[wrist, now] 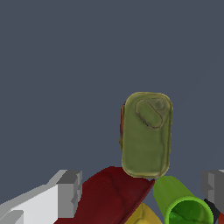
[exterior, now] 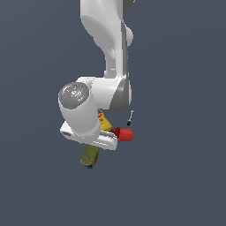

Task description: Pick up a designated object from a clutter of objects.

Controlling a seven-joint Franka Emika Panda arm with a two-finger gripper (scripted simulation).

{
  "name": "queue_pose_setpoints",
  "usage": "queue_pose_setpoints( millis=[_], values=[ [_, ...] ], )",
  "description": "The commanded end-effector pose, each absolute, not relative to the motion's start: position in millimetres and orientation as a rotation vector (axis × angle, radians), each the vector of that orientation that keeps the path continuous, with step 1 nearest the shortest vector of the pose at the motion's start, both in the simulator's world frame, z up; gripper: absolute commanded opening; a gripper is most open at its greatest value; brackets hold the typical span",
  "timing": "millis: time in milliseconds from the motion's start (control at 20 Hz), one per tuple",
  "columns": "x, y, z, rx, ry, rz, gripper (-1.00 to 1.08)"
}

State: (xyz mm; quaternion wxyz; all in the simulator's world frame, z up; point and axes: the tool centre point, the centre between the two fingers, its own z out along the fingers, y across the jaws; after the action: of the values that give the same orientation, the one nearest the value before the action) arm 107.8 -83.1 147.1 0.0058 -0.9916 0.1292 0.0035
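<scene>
The designated object, a short can with an olive-green top [wrist: 146, 133], lies flat on the grey floor; in the exterior view the can [exterior: 89, 155] pokes out below the white hand. My gripper [wrist: 142, 190] is open, and its grey fingers [wrist: 70, 192] stand wide apart above the clutter of objects, holding nothing. The can lies just past the fingertips, apart from them. Between the fingers I see the dark red bowl [wrist: 109, 192], the green cup [wrist: 181, 203] on its side and a bit of the yellow bottle [wrist: 144, 217].
In the exterior view the arm covers much of the clutter. The yellow bottle [exterior: 104, 122], the dark red bowl [exterior: 115, 131], a red cup [exterior: 126, 135] and a black marker [exterior: 130, 118] show on the exterior view's right of the hand. Grey floor surrounds the group.
</scene>
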Motion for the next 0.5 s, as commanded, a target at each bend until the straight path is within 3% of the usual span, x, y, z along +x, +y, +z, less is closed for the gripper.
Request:
queue_pose_setpoints(
  millis=[0,450],
  values=[
    [113,-92,133,-3.104,0.436,0.005,1.00],
    [121,-108,109,-3.104,0.487,0.000,1.00]
  ],
)
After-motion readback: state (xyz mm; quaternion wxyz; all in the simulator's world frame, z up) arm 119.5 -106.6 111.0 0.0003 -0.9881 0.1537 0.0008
